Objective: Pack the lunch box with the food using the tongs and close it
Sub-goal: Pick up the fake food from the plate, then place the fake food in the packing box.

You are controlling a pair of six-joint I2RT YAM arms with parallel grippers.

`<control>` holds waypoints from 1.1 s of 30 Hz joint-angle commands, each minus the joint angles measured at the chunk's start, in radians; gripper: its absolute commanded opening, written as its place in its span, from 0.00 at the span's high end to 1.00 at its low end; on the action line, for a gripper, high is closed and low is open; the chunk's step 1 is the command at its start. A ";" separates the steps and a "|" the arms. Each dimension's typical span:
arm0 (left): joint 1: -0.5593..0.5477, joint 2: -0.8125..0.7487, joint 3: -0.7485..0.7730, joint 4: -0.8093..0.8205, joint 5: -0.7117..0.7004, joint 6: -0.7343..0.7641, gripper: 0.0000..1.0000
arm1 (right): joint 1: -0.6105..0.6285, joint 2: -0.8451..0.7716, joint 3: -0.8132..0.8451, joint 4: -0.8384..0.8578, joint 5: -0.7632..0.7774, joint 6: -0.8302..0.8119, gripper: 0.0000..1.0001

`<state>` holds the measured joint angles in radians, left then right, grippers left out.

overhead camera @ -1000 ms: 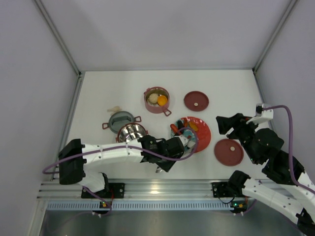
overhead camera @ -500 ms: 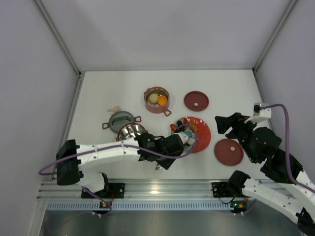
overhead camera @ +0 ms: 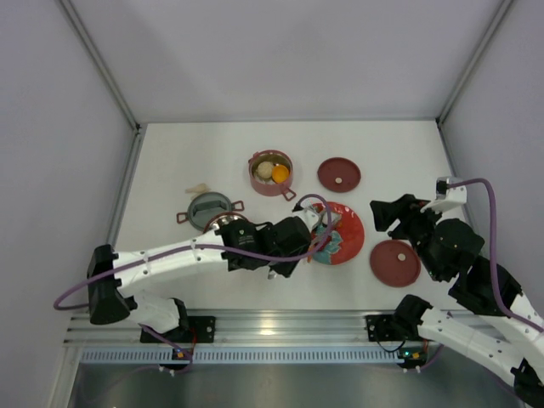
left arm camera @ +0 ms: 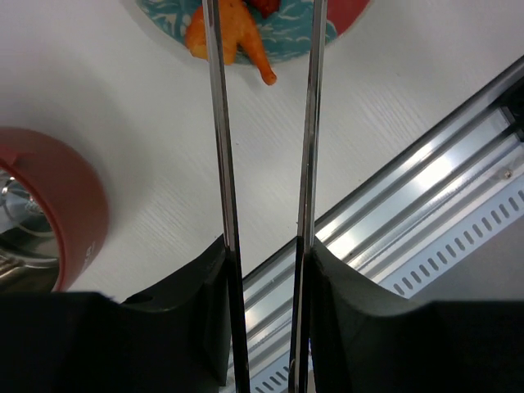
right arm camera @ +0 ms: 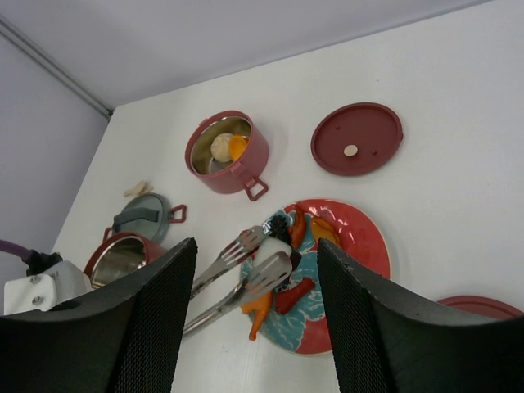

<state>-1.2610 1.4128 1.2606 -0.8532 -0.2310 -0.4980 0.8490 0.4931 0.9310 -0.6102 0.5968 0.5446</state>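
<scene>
My left gripper (overhead camera: 293,242) is shut on the tongs (left arm camera: 221,164), whose two silver arms run between its fingers (left arm camera: 184,319). The tongs' forked tips (right arm camera: 270,250) lie over the red plate (right arm camera: 364,237), on either side of a white piece of food (right arm camera: 274,246) with a dark bit beside it. An orange carrot (left arm camera: 233,41) and a red sausage (right arm camera: 293,295) lie on the plate. One lunch box pot (overhead camera: 270,172) holds a white lump and an orange ball. The other pot (right arm camera: 123,255) is empty, half under my left arm. My right gripper (overhead camera: 384,212) hangs open, right of the plate.
Two maroon lids lie flat: one (overhead camera: 339,174) behind the plate, one (overhead camera: 395,262) under my right arm. A small grey dish (overhead camera: 209,209) stands behind the empty pot, with a beige scrap (overhead camera: 198,189) near it. A metal rail (left arm camera: 426,213) runs along the near edge.
My left arm has swung back and left at the elbow, and the tongs have lifted up from the plate. The right arm has barely moved.
</scene>
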 commanded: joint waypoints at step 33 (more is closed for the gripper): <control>0.612 0.222 0.154 0.174 0.104 0.042 0.68 | 0.016 -0.014 -0.044 0.053 -0.242 -0.058 0.39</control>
<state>-0.6506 1.6493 1.3968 -0.7776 -0.1337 -0.4236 0.8490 0.4896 0.8902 -0.5873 0.3977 0.5140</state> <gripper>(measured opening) 0.402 0.604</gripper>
